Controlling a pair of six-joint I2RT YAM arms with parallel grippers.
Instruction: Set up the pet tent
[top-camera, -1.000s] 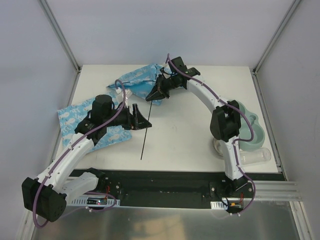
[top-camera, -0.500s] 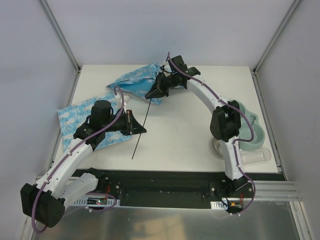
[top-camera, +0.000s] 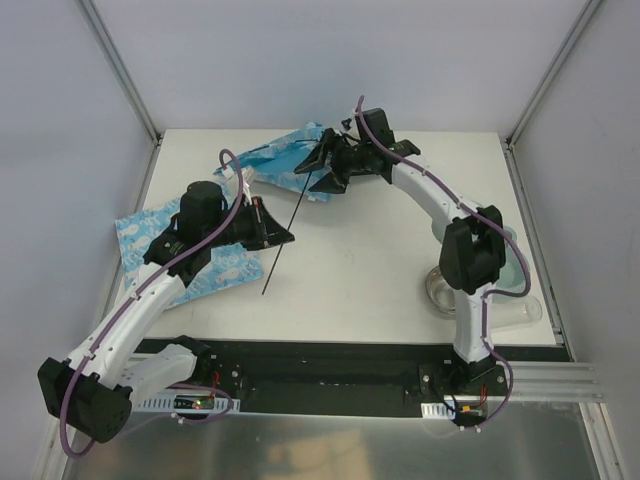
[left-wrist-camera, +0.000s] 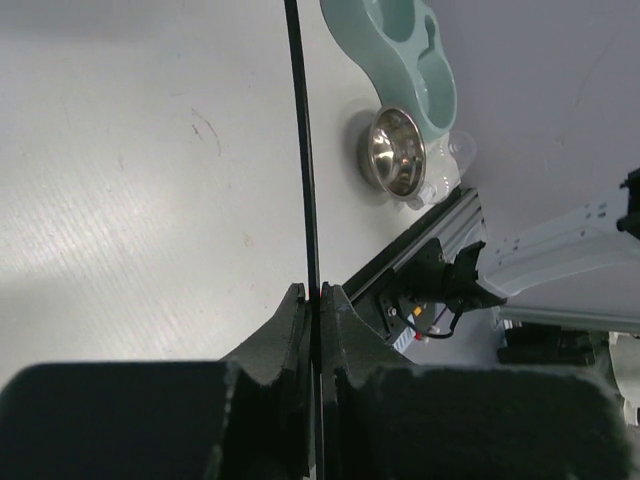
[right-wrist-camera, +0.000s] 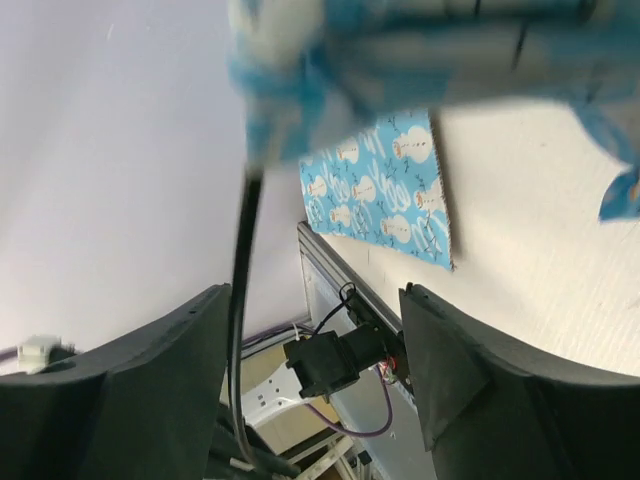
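From the top view, the pet tent (top-camera: 268, 156) is seen as crumpled blue cloth on the far part of the table (top-camera: 380, 250), just beside the right gripper (top-camera: 316, 175). One black pole (top-camera: 271, 273) runs from the cloth toward the near edge. It passes through the left gripper (top-camera: 286, 236), but how it is held cannot be judged from this view.

This is settled by the left wrist view, where the two fingers (left-wrist-camera: 290, 325) are pressed together on the black pole (left-wrist-camera: 303, 150). A steel bowl (left-wrist-camera: 393, 162) and a green feeder (left-wrist-camera: 400, 45) are shown behind it.

In the right wrist view, the right gripper (right-wrist-camera: 312, 300) is seen with its jaws wide apart and nothing clamped. The tent cloth (right-wrist-camera: 450, 45) is blurred above them, and a dark pole end (right-wrist-camera: 243, 250) hangs near one finger. The flat mat (right-wrist-camera: 385, 195) is shown there with a snowman print, a detail too small to be read from above.
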